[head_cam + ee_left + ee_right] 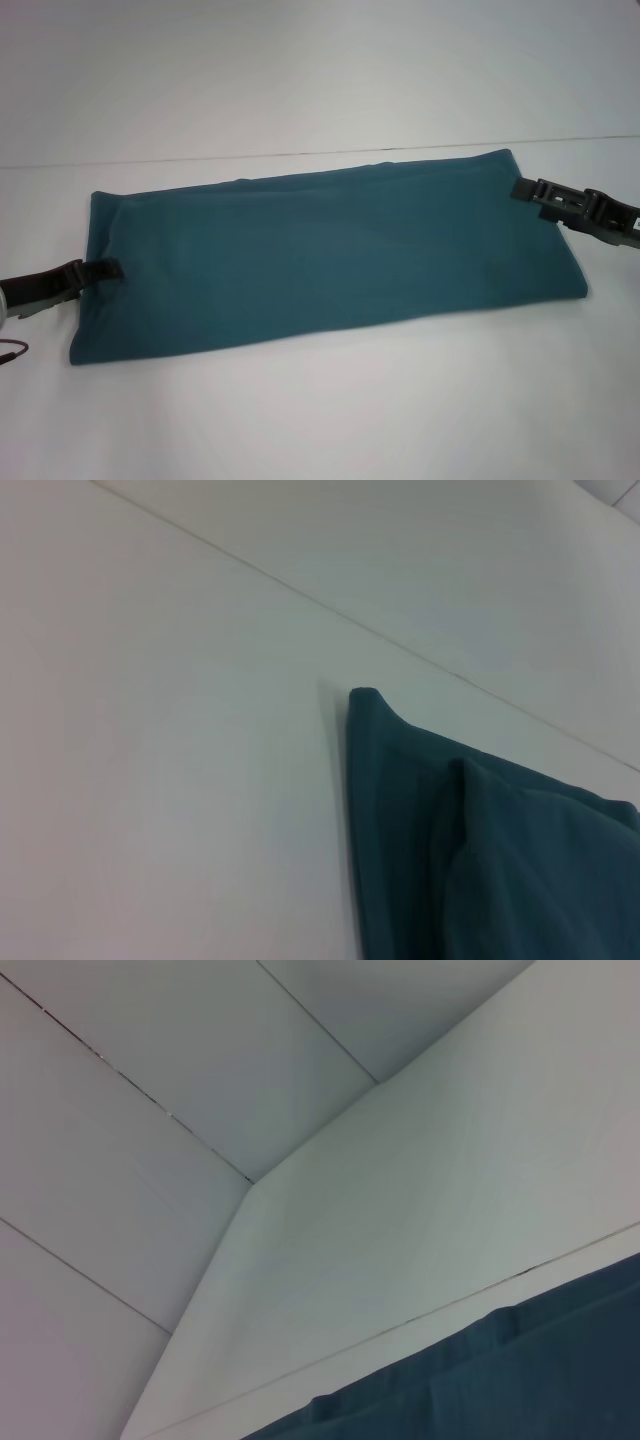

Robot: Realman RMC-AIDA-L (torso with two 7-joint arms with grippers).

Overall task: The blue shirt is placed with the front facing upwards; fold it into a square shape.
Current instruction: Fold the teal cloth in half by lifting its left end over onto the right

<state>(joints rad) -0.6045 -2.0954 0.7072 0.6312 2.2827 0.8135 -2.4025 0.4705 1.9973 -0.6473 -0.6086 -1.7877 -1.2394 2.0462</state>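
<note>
Left claw (pixel 108 268) touching one blue shirt end, right claw (pixel 528 190) raised above the other.

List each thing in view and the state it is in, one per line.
blue shirt: folded into a long band, lying flat on the table, no lettering or collar showing.
left pincer: at the shirt's left short edge, tip on the fabric.
right pincer: raised above the shirt's far right corner, tip over the fabric edge.
table: white, bearing the shirt.
</note>
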